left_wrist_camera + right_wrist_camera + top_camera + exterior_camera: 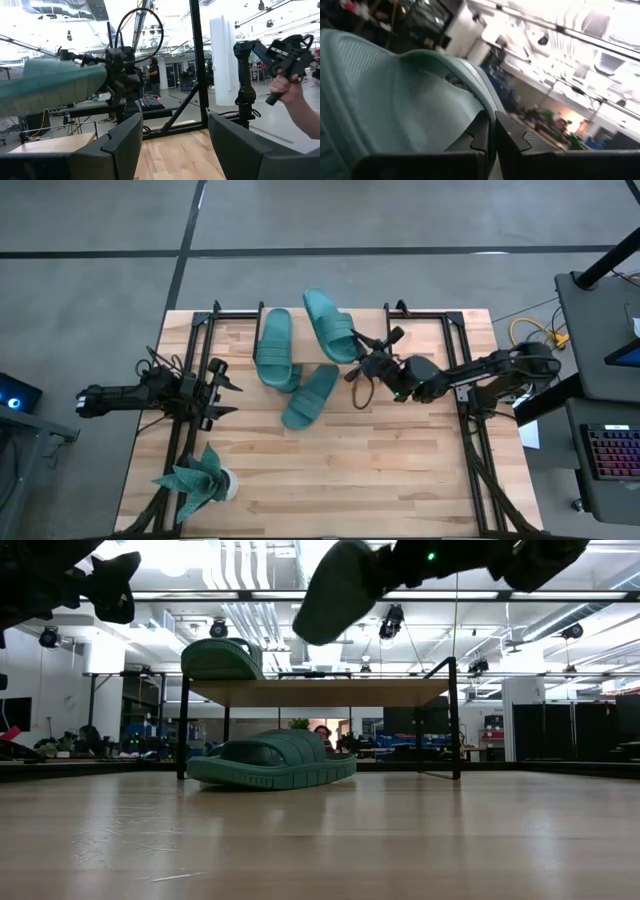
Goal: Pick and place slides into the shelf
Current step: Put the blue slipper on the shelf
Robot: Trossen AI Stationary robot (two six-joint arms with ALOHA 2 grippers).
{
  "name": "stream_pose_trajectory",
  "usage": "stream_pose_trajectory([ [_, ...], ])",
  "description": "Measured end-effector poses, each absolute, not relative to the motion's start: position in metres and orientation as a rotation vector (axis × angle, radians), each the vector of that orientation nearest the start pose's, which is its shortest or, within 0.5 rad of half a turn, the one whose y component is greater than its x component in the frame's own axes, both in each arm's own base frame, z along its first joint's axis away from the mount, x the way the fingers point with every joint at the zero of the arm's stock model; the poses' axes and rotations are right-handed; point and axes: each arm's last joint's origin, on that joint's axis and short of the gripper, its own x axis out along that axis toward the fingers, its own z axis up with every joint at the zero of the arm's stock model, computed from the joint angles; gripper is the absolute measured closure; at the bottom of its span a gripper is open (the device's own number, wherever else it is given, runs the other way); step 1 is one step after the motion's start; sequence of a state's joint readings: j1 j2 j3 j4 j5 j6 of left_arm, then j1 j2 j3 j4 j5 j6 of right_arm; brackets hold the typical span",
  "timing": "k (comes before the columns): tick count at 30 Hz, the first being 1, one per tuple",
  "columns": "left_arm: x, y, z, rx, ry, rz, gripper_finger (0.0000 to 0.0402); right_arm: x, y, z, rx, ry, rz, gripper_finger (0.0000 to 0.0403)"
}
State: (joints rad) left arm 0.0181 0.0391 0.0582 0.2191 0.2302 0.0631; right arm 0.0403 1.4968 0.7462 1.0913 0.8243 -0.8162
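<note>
The right gripper is clamped tight on the edge of a green slide, its fingers pinching the rubber; in the low view that slide hangs in the air above the shelf, tilted with one end down. So the step in hand looks like the carry: the slide is lifted and not yet set down. Another slide lies on top of the shelf near its left end; a third lies on the table, partly under the shelf's front edge. The next move likely calls for levelling the held slide over the bare part of the plank, lowering it beside the other, then letting go. The left gripper waits with its jaws part open and empty by the table's left side, near a potted plant.
</note>
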Motion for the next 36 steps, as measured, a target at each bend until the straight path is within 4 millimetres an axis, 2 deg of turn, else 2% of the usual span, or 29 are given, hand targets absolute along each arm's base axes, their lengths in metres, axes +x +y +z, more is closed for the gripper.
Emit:
stream_pose_trajectory([
  [8,0.093,-0.005,0.201,0.093,-0.244,-0.204,0.0191,0.318,-0.006,0.262,-0.648,0.126,-0.942,0.0391],
  [14,0.093,-0.005,0.201,0.094,-0.243,-0.203,0.0191,0.325,0.005,0.26,-0.65,0.124,-0.919,0.0391],
  [19,0.093,-0.005,0.201,0.094,-0.243,-0.203,0.0191,0.337,0.016,0.252,-0.713,0.205,-0.935,0.0391],
  [27,0.093,-0.005,0.201,0.094,-0.245,-0.203,0.0191,0.369,0.034,0.245,-0.818,0.321,-0.979,0.0391],
  [31,0.093,-0.005,0.2,0.094,-0.245,-0.203,0.0191,0.386,0.036,0.244,-0.858,0.377,-1.016,0.0391],
  [36,0.094,-0.005,0.2,0.093,-0.244,-0.203,0.0191,0.402,0.039,0.234,-0.914,0.426,-1.012,0.0391],
])
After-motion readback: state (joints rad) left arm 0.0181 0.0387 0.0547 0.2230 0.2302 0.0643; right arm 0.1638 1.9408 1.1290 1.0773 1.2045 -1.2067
